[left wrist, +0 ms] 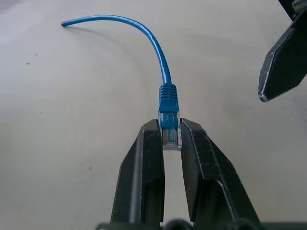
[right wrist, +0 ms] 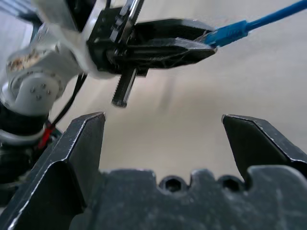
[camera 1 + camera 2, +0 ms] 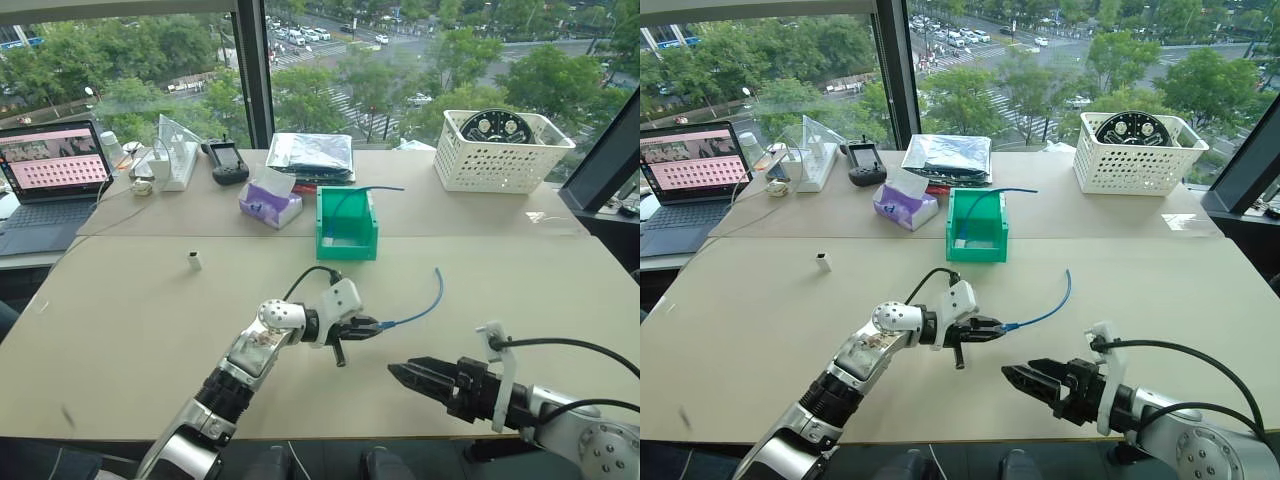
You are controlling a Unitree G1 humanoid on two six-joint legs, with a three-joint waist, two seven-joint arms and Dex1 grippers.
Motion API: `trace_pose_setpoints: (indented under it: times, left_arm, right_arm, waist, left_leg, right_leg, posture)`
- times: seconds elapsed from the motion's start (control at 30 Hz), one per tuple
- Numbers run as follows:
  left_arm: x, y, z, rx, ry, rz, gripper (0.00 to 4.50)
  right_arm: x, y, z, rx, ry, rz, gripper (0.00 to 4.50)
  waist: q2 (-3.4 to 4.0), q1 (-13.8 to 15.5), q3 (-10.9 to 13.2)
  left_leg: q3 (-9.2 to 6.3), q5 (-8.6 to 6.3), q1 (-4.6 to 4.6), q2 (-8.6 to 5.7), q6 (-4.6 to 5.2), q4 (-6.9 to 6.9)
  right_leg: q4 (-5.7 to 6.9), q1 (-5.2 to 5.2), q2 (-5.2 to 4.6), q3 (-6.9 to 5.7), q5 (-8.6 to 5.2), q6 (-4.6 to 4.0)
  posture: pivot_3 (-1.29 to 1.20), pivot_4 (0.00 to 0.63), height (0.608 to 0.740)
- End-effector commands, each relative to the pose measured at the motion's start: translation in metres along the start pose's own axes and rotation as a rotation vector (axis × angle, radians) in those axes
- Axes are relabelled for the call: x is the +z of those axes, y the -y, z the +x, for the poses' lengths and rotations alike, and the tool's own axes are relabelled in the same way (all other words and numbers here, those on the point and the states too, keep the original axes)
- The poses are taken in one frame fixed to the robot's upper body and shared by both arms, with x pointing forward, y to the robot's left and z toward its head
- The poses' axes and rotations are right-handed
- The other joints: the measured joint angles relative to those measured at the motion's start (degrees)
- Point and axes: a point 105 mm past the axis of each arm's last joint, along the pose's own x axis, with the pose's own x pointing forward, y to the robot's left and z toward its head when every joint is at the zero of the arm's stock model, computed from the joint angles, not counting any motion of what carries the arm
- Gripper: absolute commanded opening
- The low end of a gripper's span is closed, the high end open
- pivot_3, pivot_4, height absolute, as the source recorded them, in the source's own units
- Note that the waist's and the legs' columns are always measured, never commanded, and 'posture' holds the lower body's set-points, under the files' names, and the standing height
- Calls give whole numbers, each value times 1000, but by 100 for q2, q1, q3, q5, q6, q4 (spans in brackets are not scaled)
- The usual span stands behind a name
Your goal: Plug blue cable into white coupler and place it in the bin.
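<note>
Left eye view, left to right: laptop [image 3: 50, 180] at the far-left counter [image 3: 120, 330] edge, white coupler [image 3: 194, 261] lying alone on the open counter, well apart from both arms. Purple tissue box [image 3: 270, 205] just left of the green bin [image 3: 346, 226], which sits mid-counter with another blue cable draped over its back wall. Left pincer [image 3: 367, 326] is clamped on the plug of the blue cable [image 3: 425, 305]; the left wrist view shows the clear plug squeezed between both black fingers [image 1: 144, 167], cable arcing away above the counter, free end up. Right pincer [image 3: 405, 375] sits low near the front edge, right of the left one, jaws spread wide, holding nothing. White lattice basket [image 3: 500, 150] at far right.
</note>
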Motion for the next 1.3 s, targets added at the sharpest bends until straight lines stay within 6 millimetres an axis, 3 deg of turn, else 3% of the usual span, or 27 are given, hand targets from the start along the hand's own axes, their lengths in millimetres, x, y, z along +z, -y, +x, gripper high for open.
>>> trace_pose_setpoints:
  times: [0.03, 0.3, 0.5, 1.17, 1.3]
  left_arm:
    - [40, -10, 0, 67, 118, -40, 89]
    - [51, 13, 7, -28, 133, -86, 89]
    - [52, 21, 9, -45, 130, -86, 89]
    - [51, 19, 9, -10, 127, -96, 89]
    - [50, 19, 10, -15, 126, -100, 89]
  right_arm:
    - [28, 11, -3, -46, 192, 105, 4500]
    - [51, 6, 21, -9, 313, 244, 4500]
    - [54, 0, 34, 7, 325, 304, 4500]
    - [59, -10, 16, -23, 285, 362, 4500]
    - [66, -15, 16, -1, 304, 402, 3599]
  waist:
    - [0, 10, 0]
    - [10, -51, -4]
    - [14, -92, -5]
    - [15, -143, -3]
    - [14, -133, -3]
  left_leg:
    - [-4, 0, -1, -2, 0, 0]
    - [-4, -1, -5, -15, 2, -21]
    - [-6, -1, -3, -13, 2, -20]
    - [-1, -1, -7, -7, 3, -23]
    - [1, -1, -8, -8, 3, -22]
  right_leg:
    - [1, 0, 0, -1, 0, 0]
    - [-1, -6, -1, 4, 20, -33]
    - [0, -3, 0, 2, 20, -34]
    - [-14, 0, 4, 8, -6, 5]
    - [-16, 1, 4, 10, -9, 9]
  posture:
    - [0, 150, 736]
    - [0, 150, 736]
    - [0, 150, 736]
    - [0, 150, 736]
    - [0, 150, 736]
